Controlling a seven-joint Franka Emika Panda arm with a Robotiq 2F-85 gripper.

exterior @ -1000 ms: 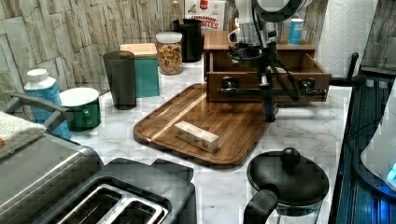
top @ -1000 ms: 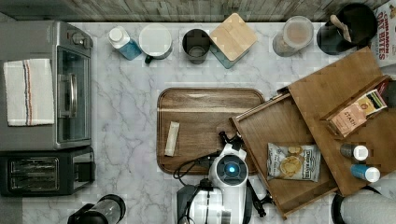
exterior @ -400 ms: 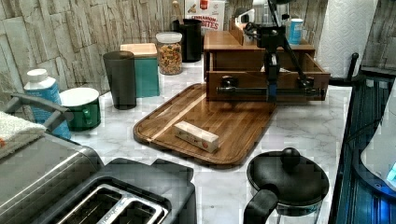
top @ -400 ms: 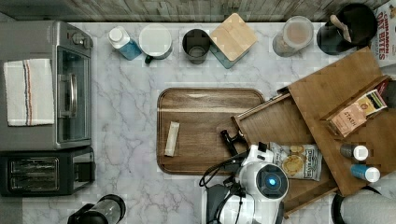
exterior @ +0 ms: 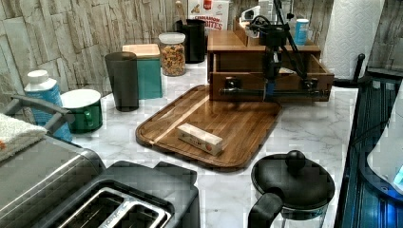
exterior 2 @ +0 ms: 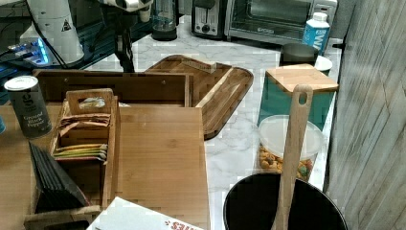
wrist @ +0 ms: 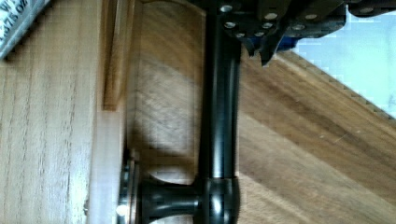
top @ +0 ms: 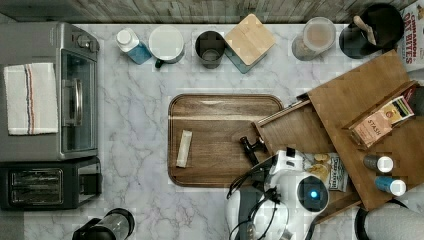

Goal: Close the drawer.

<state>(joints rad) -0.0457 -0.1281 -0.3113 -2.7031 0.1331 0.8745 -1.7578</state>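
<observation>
Hand [exterior: 270, 90] at brown open drawer [exterior: 247, 85].

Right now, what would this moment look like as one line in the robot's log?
task: close drawer | drawer: open | gripper: at handle | tray: beside

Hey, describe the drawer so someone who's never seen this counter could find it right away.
Find the wooden organiser at the far end of the left view. The drawer sticks out of its base toward the tray. Unlike the tray, it carries a black bar handle across its front.
</observation>
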